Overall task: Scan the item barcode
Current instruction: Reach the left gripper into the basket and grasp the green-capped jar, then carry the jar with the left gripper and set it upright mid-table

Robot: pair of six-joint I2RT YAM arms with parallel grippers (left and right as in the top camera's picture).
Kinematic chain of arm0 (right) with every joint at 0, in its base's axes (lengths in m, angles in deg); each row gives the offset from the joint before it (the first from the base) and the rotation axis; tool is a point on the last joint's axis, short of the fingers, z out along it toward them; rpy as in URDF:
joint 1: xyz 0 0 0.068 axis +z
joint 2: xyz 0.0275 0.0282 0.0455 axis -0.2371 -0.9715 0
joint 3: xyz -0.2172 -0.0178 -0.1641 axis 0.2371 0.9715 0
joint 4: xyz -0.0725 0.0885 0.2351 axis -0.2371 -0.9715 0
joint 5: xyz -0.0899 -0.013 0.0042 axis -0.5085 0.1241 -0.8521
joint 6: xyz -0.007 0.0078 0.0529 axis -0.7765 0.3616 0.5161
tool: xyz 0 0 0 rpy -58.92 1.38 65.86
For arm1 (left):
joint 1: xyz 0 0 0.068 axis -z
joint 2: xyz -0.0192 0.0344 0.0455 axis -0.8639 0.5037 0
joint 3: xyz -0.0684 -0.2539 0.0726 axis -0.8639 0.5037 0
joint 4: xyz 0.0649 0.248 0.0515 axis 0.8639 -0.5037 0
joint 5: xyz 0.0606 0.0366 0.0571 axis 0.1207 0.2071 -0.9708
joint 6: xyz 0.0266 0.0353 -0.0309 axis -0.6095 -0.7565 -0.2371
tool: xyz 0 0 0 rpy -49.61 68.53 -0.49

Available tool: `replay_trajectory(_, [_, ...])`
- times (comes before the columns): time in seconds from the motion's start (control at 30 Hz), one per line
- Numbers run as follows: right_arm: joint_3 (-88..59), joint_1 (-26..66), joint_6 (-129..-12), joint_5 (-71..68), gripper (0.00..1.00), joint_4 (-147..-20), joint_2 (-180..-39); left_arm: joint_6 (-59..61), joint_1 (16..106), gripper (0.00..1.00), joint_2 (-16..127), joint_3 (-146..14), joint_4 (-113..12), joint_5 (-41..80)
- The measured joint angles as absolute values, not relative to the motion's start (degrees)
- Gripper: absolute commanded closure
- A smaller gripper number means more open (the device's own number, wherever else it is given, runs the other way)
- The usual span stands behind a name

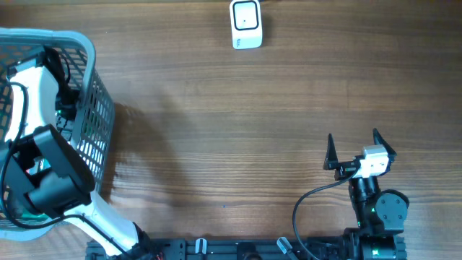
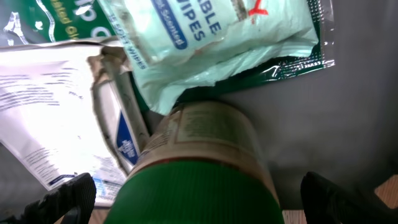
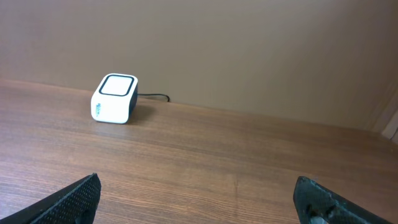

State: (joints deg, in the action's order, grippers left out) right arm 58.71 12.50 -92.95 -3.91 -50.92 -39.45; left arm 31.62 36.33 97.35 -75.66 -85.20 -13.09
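Note:
In the left wrist view a jar (image 2: 208,134) with a beige label and a ribbed green lid (image 2: 186,183) lies in the basket, lid toward the camera. My left gripper (image 2: 199,199) is open, one dark finger on either side of the lid with a small gap each side. The white barcode scanner (image 1: 246,24) sits at the table's far edge, also seen in the right wrist view as a small white box (image 3: 114,99). My right gripper (image 1: 354,144) hovers open and empty over the wood at the near right, pointing toward the scanner.
A grey mesh basket (image 1: 94,94) stands at the left with my left arm reaching into it. Inside, a pale wipes packet (image 2: 211,31), a white printed pouch (image 2: 43,106) and a green foil packet (image 2: 292,65) crowd the jar. The scanner's cable (image 3: 152,96) trails behind it.

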Motion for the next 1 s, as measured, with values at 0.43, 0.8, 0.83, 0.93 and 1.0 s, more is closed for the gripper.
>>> replay_trajectory(0.43, [58.71, 12.5, -92.95, -3.91, 0.0, -50.92, -39.45, 31.77, 37.62, 0.43, 97.42, -72.18, -82.56, -12.74])
replay_trajectory(0.8, [58.71, 12.5, -92.95, -3.91, 0.0, -50.95, -39.49, 31.33, 37.62, 0.41, 85.94, -102.28, -106.19, -12.72])
replay_trajectory(0.83, [58.71, 12.5, -92.95, -3.91, 0.0, -50.95, -39.49, 31.38, 37.62, 0.41, 82.19, -104.75, -106.58, -12.74])
replay_trajectory(0.93, [58.71, 12.5, -92.95, -3.91, 0.0, -50.92, -39.49, 33.8, 37.62, 0.41, 71.85, -107.0, -106.32, -11.83])
replay_trajectory(1.0, [58.71, 12.5, -92.93, -3.91, 0.0, -50.92, -39.49, 35.33, 38.45, 0.41, 65.86, -107.5, -105.42, -9.82])
